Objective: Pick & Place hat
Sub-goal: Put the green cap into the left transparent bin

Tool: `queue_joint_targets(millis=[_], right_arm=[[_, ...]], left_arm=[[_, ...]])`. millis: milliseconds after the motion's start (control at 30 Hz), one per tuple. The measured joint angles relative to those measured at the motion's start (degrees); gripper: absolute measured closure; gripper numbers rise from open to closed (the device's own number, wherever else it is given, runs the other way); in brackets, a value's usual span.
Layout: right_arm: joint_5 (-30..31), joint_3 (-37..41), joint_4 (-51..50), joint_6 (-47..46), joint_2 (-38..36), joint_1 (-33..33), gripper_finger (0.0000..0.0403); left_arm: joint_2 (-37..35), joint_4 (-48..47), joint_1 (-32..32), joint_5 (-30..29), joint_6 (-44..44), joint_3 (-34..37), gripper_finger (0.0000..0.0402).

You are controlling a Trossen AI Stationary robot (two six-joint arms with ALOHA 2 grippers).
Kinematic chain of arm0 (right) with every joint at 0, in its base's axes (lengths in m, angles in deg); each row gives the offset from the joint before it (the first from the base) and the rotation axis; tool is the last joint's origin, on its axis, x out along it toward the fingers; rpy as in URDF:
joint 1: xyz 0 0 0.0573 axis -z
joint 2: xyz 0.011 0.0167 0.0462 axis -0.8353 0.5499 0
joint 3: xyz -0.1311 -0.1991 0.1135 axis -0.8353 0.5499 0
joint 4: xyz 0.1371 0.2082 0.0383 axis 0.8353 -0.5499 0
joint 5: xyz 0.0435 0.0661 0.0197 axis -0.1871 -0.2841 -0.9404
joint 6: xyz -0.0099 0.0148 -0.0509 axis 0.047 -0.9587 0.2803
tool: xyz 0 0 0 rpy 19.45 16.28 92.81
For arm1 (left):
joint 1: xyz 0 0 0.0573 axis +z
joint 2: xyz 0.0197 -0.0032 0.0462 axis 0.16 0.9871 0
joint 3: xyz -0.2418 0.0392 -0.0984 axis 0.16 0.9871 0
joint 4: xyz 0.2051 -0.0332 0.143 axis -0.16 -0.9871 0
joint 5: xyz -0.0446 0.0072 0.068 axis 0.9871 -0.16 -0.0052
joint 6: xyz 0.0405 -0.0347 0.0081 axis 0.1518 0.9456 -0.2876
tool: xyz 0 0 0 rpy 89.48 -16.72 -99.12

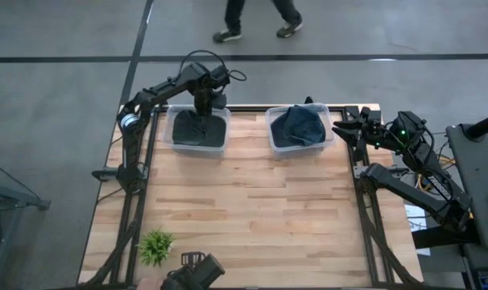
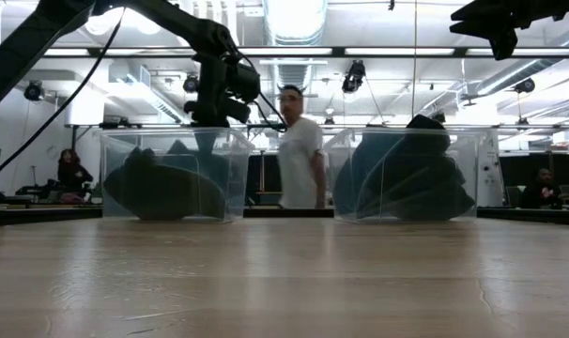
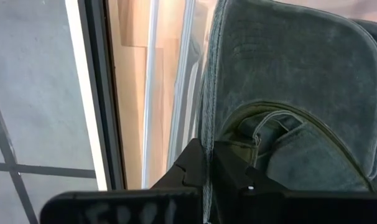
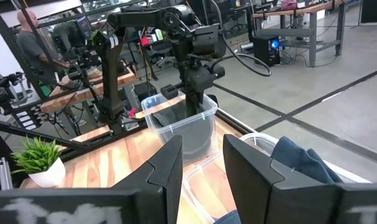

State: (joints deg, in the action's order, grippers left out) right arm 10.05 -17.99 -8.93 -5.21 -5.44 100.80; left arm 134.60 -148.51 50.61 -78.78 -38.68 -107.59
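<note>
Pale wooden planking forms the worktop (image 1: 244, 193), and two clear plastic bins are stood side by side along its far edge: a left bin (image 1: 200, 129) and a right bin (image 1: 299, 129). One dark hat (image 1: 197, 127) is seen lying in the left bin, and one bundle of blue fabric (image 1: 298, 125) is heaped in the right bin, rising above its rim; whether that bundle is a second hat cannot be told. The left claw (image 1: 204, 107) is lowered into the left bin, and in its wrist view its fingers (image 3: 198, 169) are pressed together on an edge of the grey-green cloth, so the hat is judged to be pinched. The right claw (image 1: 346, 130) is held above the worktop's right edge, just beside the right bin, with its fingers spread and nothing between them. The hat is judged light, soft and floppy, likely to sag and drape when lifted, so a stitched seam or brim edge is thought the surest hold. One small potted plant (image 1: 155, 246) is stood near the near left corner. One person (image 2: 299, 150) is seen passing behind the bins.
</note>
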Motion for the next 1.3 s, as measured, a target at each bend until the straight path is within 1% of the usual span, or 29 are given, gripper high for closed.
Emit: queue_joint_targets(millis=[167, 533, 833, 1167, 1300], right_arm=[[0.0, 0.0, 0.0, 0.0, 0.0, 0.0, 0.0291], [0.0, 0.0, 0.0, 0.0, 0.0, 0.0, 0.0291], [0.0, 0.0, 0.0, -0.3, 0.0, 0.0, 0.0291], [0.0, 0.0, 0.0, -1.3, 0.0, 0.0, 0.0291], [0.0, 0.0, 0.0, -1.3, 0.0, 0.0, 0.0291]], left_arm=[[0.0, 1.1, 0.0, -0.3, 1.2, 0.8, 0.0388], [0.0, 5.1, 0.0, -5.0, 1.7, 0.8, 0.0386], [0.0, 6.3, 0.0, -5.2, 3.4, 0.8, 0.0375], [0.0, 7.5, 0.0, -4.7, 4.3, 0.8, 0.0373], [0.0, 7.7, 0.0, -4.5, 5.2, 0.8, 0.0357]])
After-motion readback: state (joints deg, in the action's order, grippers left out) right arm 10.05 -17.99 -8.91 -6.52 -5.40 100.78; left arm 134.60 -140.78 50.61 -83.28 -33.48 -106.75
